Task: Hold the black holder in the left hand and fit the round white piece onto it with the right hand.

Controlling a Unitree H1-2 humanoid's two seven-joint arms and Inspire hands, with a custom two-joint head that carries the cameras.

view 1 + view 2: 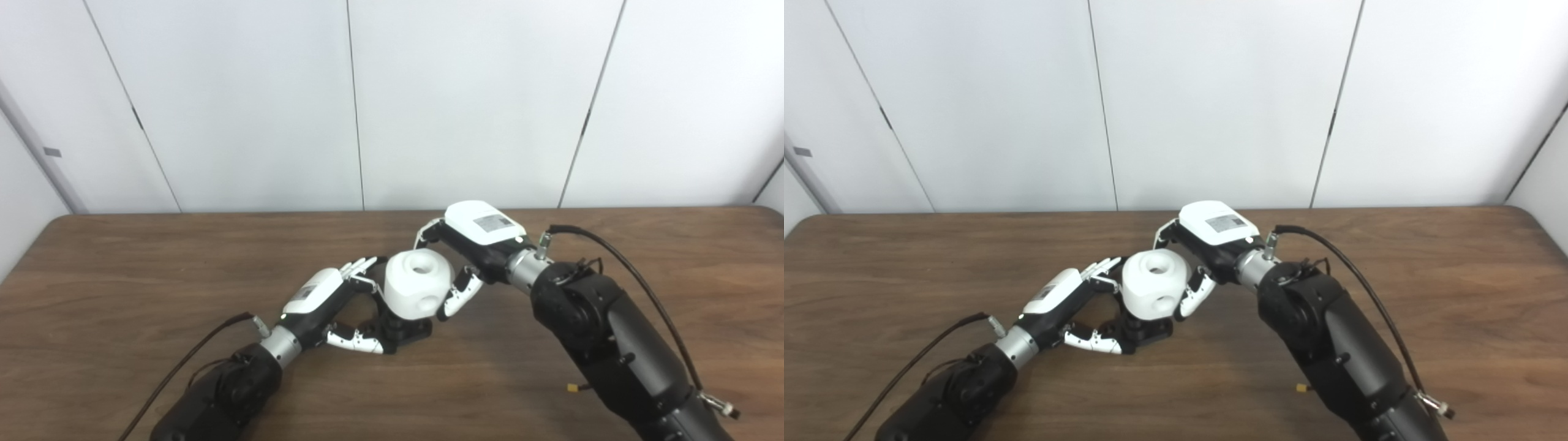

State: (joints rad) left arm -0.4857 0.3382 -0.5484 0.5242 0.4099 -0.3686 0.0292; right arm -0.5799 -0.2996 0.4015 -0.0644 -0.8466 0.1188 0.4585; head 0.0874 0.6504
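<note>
The round white piece [418, 285] looks rigid, light and smooth—likely slippery—so the right robot hand [474, 245] grips its sides, while the left robot hand [334, 306] clasps the black holder [404, 331] on the surface [122, 275].

We see a plain white round piece [418, 285], a black holder [405, 329], black-and-white hands, and a brown wood-grain table [122, 275].

Left hand [327, 300] low, fingers curled closed; right hand [474, 245] raised opposite, fingers wrapped in grip.
</note>
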